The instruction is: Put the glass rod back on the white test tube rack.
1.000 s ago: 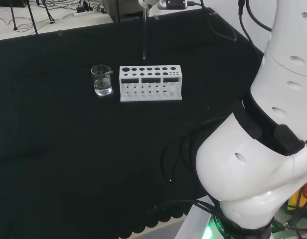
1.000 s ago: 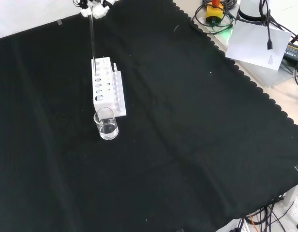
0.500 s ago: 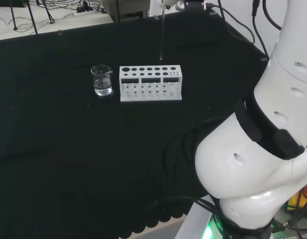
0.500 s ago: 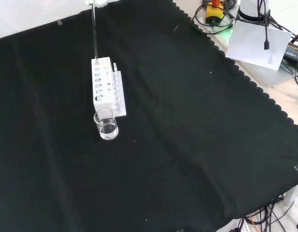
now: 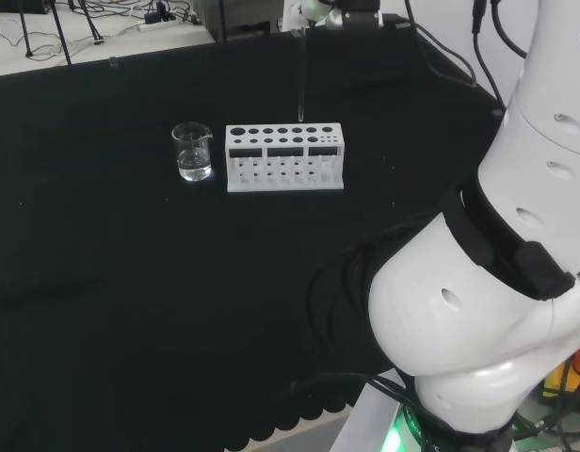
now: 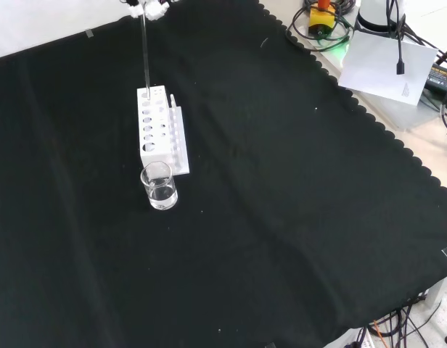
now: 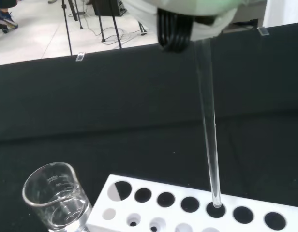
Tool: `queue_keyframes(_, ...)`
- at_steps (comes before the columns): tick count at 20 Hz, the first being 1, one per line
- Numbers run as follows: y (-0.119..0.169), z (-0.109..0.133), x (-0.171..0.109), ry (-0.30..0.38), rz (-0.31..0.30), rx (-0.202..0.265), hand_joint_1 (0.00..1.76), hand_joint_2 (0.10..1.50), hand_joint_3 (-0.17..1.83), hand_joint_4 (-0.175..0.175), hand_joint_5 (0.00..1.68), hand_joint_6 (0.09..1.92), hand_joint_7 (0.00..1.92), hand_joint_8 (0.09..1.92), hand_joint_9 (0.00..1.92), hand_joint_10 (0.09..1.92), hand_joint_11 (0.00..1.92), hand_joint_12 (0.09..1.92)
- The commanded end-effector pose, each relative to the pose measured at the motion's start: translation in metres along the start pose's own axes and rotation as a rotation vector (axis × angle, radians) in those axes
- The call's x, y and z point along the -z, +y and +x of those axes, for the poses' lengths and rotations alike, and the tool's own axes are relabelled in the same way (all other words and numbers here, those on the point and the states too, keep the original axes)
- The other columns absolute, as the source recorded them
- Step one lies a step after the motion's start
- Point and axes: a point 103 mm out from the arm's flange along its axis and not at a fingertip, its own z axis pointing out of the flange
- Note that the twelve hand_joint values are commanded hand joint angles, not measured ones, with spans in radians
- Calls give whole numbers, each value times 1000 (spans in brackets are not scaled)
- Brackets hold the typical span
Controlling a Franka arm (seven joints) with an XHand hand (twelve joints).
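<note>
The glass rod [image 5: 300, 75] hangs upright from the hand [image 5: 315, 8] at the top edge of the head view, and the hand is shut on the rod's upper end. Its lower tip sits just over the back row of holes in the white test tube rack [image 5: 284, 158]. In the wrist view the rod [image 7: 209, 130] ends at the mouth of the third hole from the rack's [image 7: 154, 203] end away from the beaker. The front view shows the rod [image 6: 145, 54] under the hand [image 6: 149, 6], tip at the far end of the rack [image 6: 160, 130].
A small glass beaker [image 5: 192, 152] with some clear liquid stands beside the rack's end, nearer the camera in the front view [image 6: 159, 185]. The arm's white links [image 5: 497, 282] bulk at the head view's right. Cables and white paper [image 6: 387, 61] lie past the cloth's scalloped edge.
The hand has carried the rod to the right along the rack in the head view and lowered it. The tip now meets a hole in the back row.
</note>
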Motion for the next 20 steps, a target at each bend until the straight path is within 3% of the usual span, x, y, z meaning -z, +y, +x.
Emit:
queue_keyframes(1,8,10,-6,2,13,13,1312,783,513,-175,1171,495,1186,1064,1641,829,1620,726)
queue_keyframes(20,17,-6,-26,13,46,-3,1312,787,506,-175,1173,489,1184,1065,1643,828,1620,728)
